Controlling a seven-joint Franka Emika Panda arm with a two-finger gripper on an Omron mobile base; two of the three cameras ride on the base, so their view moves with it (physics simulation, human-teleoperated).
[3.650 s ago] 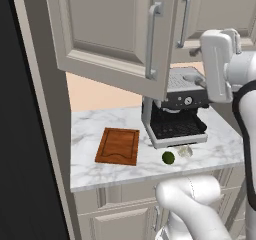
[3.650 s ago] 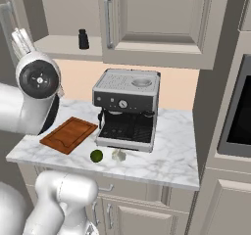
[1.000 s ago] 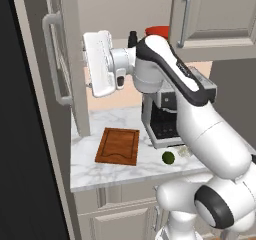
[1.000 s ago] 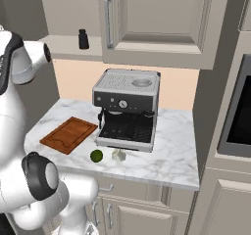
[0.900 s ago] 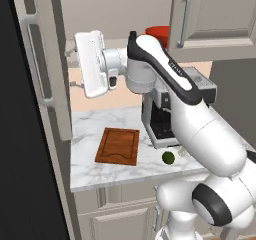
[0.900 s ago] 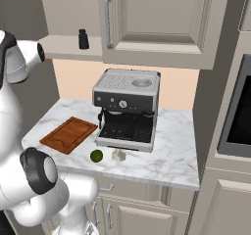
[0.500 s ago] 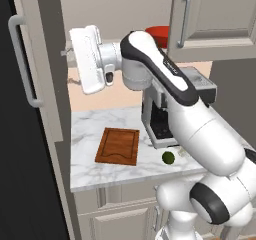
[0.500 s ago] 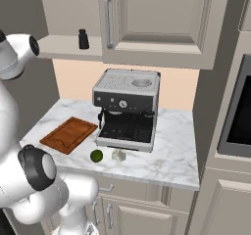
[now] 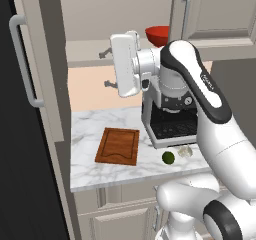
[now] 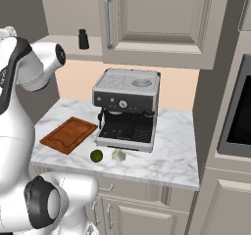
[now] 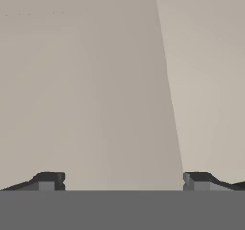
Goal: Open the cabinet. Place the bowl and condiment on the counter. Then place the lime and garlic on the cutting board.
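Cabinet (image 9: 107, 24): door open; red bowl (image 9: 157, 34) on shelf, right of end effector (image 9: 106, 68), which is wide open, empty. Condiment (image 10: 83, 39) also shelved.

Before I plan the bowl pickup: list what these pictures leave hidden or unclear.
- bowl: in the left base view, its lower part hidden behind the arm and the right cabinet door.
- gripper: in the hand view, only fingertips above plain beige; what surface it faces is unclear.
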